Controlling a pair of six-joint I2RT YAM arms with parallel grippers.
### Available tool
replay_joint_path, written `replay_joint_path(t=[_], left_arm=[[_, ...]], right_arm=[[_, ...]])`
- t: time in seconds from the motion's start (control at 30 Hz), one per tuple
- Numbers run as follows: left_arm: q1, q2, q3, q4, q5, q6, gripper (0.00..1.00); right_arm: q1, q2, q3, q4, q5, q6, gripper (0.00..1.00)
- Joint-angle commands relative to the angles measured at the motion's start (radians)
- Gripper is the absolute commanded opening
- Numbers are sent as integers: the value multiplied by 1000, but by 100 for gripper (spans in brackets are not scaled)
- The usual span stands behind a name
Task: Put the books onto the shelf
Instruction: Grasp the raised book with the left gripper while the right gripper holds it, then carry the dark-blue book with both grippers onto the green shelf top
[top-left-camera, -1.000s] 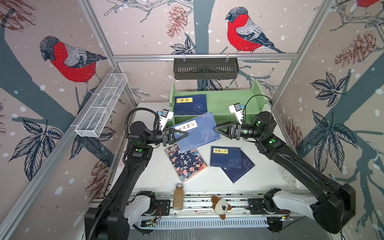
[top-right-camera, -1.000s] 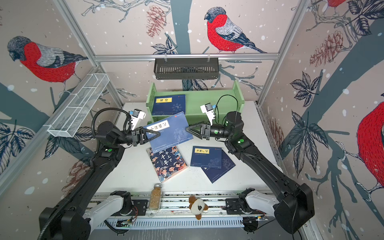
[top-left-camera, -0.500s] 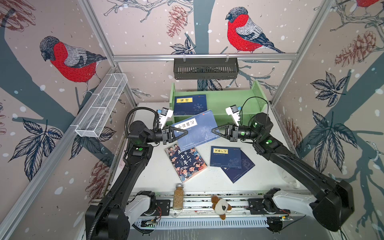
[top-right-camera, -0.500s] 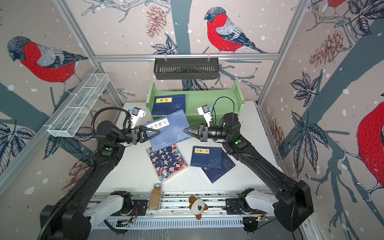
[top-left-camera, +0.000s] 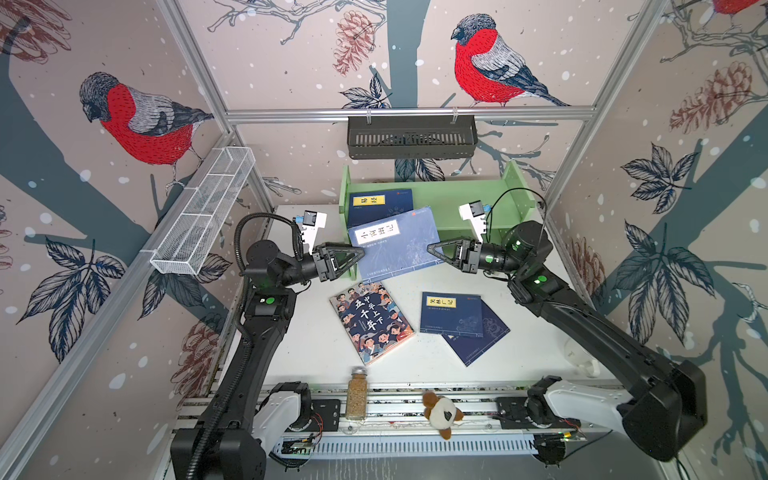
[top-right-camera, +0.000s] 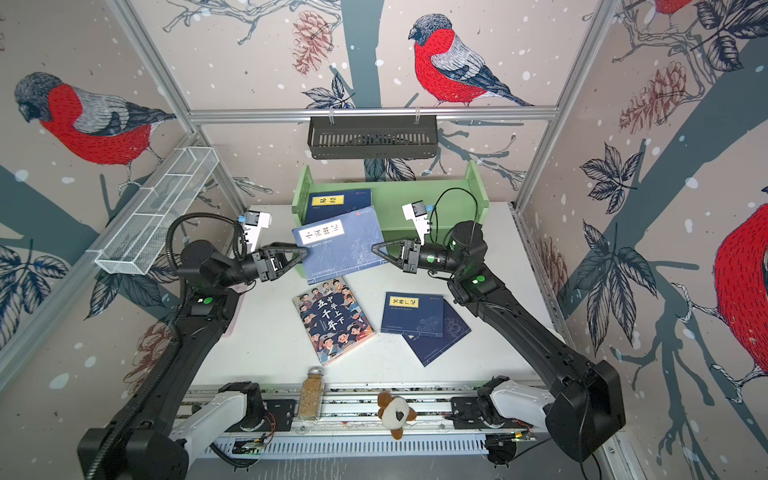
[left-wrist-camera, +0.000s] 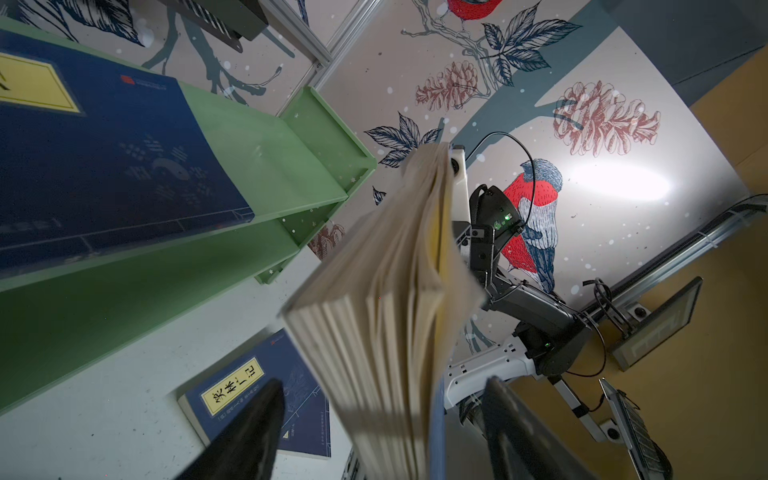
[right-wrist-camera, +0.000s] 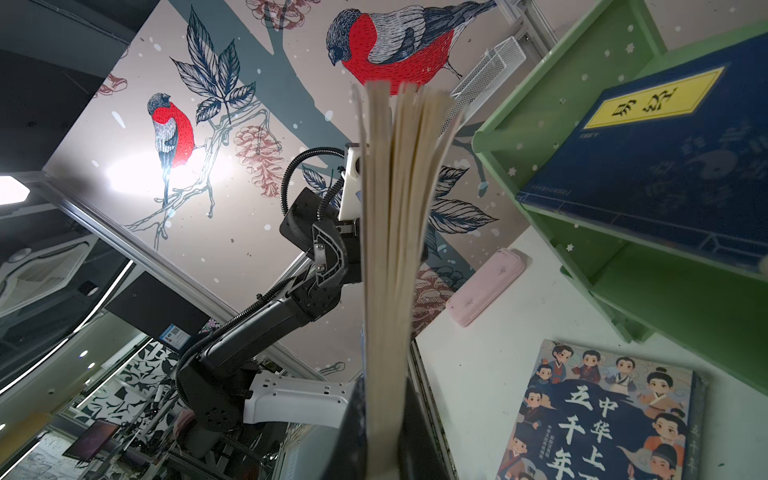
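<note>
1 book (top-left-camera: 395, 243) tilted, long axis L-R

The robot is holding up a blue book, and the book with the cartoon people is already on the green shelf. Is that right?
No. The book with the cartoon people is not on the green shelf; it lies flat on the white table in front of it, as both top views show. The right gripper does hold up a blue book.
</note>
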Motion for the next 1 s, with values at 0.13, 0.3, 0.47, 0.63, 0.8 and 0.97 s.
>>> replay_joint_path(t=[0.13, 0.3, 0.47, 0.63, 0.8, 0.97], left_arm=[[4, 11, -14, 105, -24, -89, 74], [3, 24, -26, 222, -17, -188, 68], [3, 35, -31, 299, -12, -246, 48], [2, 43, -28, 300, -19, -249, 36], [2, 50, -23, 298, -20, -246, 23], [4, 63, -2, 254, -26, -219, 8]], right_arm=[[-4, 24, -4, 168, 5, 97, 0], [-3, 45, 2, 210, 3, 133, 0], [-3, 86, 12, 207, 11, 142, 0], [-1, 114, 27, 200, 11, 146, 0], [8, 135, 43, 200, 13, 148, 0], [7, 142, 48, 187, 16, 140, 16]])
